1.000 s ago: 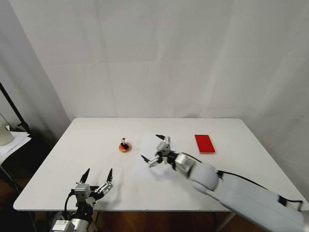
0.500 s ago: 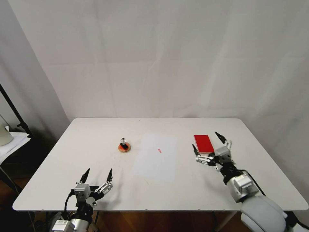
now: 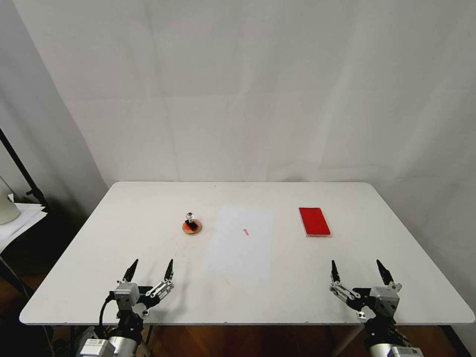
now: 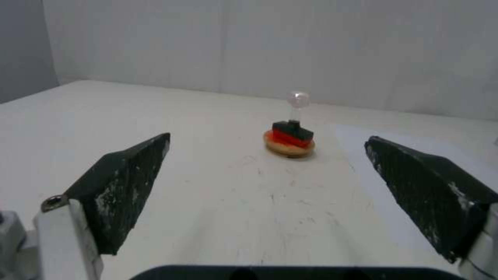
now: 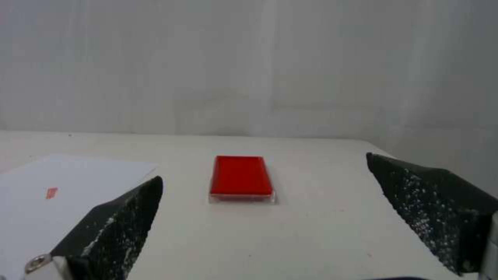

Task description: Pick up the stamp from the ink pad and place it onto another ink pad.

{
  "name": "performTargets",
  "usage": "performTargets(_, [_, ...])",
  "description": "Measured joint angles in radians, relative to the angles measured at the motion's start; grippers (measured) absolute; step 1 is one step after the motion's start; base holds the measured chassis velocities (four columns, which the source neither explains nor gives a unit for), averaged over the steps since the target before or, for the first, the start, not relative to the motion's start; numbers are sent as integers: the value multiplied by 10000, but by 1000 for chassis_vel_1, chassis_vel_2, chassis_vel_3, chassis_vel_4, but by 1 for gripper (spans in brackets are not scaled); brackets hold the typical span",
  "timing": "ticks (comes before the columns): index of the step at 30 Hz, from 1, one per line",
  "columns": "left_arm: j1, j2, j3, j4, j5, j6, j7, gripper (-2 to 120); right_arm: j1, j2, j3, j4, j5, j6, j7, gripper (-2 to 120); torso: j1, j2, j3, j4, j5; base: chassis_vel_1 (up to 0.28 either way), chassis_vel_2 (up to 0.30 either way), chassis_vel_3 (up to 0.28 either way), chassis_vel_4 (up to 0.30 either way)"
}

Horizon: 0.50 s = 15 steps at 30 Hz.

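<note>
With their black fingers spread wide and nothing between them, both grippers sit at the table's near edge: left gripper by the near-left corner, right gripper by the near-right corner, tips pointing toward the far edge. In the left wrist view the left gripper frames bare table top, fingers well apart; same in the right wrist view for the right gripper, fingers apart and touching nothing.

Stamp stands upright on the round orange ink pad, left of table centre, well ahead of the left gripper; black base on the disc, shiny knob on top. The left wrist view shows the stamp on that round pad too.

Red rectangular ink pad lies flat toward the right side of the table, nothing on it, well ahead of the right gripper; also in the right wrist view.

White paper sheet lies flat mid-table between the two pads, with a small red mark on it.
</note>
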Motion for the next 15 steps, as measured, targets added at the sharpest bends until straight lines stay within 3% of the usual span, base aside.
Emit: performTargets(15, [0, 0, 0, 0, 0, 0, 0, 100, 8, 49, -144, -330, -245, 367, -351, 100, 0, -1, 0, -1, 2, 0, 0, 0, 0])
